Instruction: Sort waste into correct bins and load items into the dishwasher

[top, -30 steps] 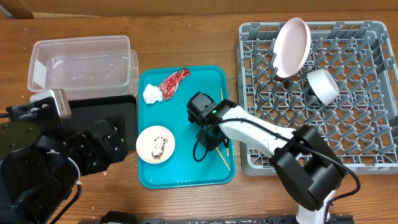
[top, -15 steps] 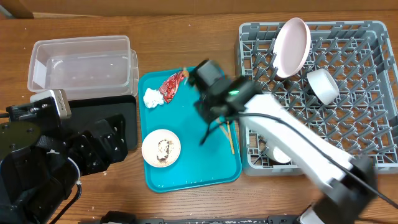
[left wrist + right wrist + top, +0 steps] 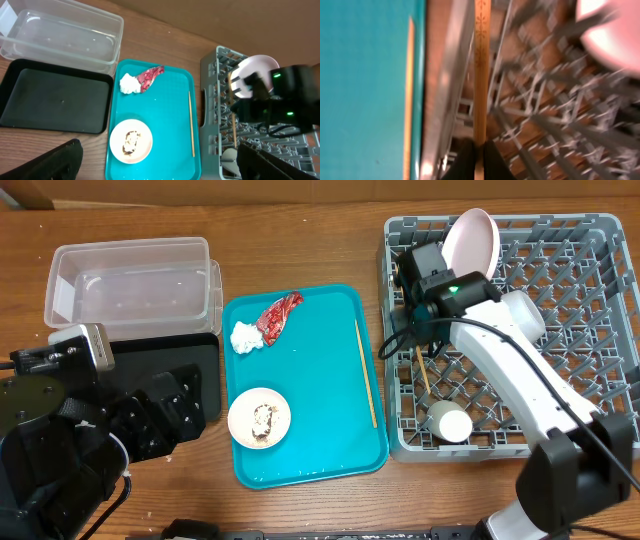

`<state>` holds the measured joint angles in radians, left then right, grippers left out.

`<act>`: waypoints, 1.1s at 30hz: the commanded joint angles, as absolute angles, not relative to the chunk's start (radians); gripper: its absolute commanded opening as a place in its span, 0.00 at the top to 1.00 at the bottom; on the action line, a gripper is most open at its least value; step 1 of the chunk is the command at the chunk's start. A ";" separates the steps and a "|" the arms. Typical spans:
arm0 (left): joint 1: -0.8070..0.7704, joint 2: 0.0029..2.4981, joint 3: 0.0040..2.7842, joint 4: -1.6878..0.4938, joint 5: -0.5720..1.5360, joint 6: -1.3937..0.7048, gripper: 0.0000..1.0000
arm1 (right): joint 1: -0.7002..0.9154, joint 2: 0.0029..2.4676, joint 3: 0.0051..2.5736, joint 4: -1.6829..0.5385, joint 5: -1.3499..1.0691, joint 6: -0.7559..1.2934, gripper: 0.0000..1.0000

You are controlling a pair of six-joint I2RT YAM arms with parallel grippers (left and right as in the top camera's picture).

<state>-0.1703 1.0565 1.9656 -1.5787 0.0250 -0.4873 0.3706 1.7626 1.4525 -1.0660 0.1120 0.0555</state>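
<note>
Loading chopsticks: right gripper (image 3: 479, 152) is clamped on one chopstick (image 3: 480, 70) over the tray-side edge of the dish rack (image 3: 590, 430), next probably lower and release; second chopstick (image 3: 366, 375) lies on teal tray (image 3: 320, 380).

The wooden table (image 3: 300, 240) bears a clear tub (image 3: 130, 285), black tray (image 3: 55, 100), teal tray (image 3: 320, 380) and grey rack (image 3: 590, 395).
</note>
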 commanded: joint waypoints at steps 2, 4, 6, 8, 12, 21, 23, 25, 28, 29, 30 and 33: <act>-0.169 1.059 1.973 -1.574 0.026 -0.479 0.00 | 0.390 1.765 1.438 -1.060 0.057 0.060 0.59; -0.169 1.059 1.973 -1.574 0.026 -0.479 0.00 | 0.420 1.746 1.455 -1.061 0.057 0.060 0.52; -0.169 1.059 1.973 -1.574 0.026 -0.479 0.00 | 0.453 1.720 1.468 -1.060 0.057 0.061 0.50; -0.169 1.059 1.973 -1.574 0.026 -0.479 0.00 | 0.487 1.695 1.473 -1.049 0.057 0.061 0.49; -0.169 1.059 1.973 -1.574 0.026 -0.479 0.00 | 0.572 1.674 1.473 -1.030 0.057 0.060 0.49; -0.169 1.059 1.973 -1.574 0.026 -0.479 0.00 | 0.669 1.811 1.399 -0.946 0.065 0.060 0.43; -0.169 1.059 1.973 -1.574 0.026 -0.479 0.00 | 0.668 1.858 1.379 -0.914 0.123 0.060 0.43; -0.169 1.059 1.973 -1.574 0.026 -0.479 0.00 | 0.669 1.915 1.375 -0.892 0.229 0.060 0.43; -0.169 1.059 1.973 -1.574 0.026 -0.479 0.00 | 0.668 1.972 1.375 -0.845 0.269 0.047 0.43; -0.169 1.059 1.973 -1.574 0.026 -0.479 0.00 | 0.668 1.987 1.375 -0.828 0.270 0.044 0.43; -0.169 1.059 1.973 -1.574 0.026 -0.479 0.00 | 0.668 2.002 1.375 -0.813 0.269 0.034 0.43; -0.169 1.059 1.973 -1.574 0.026 -0.479 0.00 | 0.668 2.050 1.375 -0.779 0.270 0.014 0.42</act>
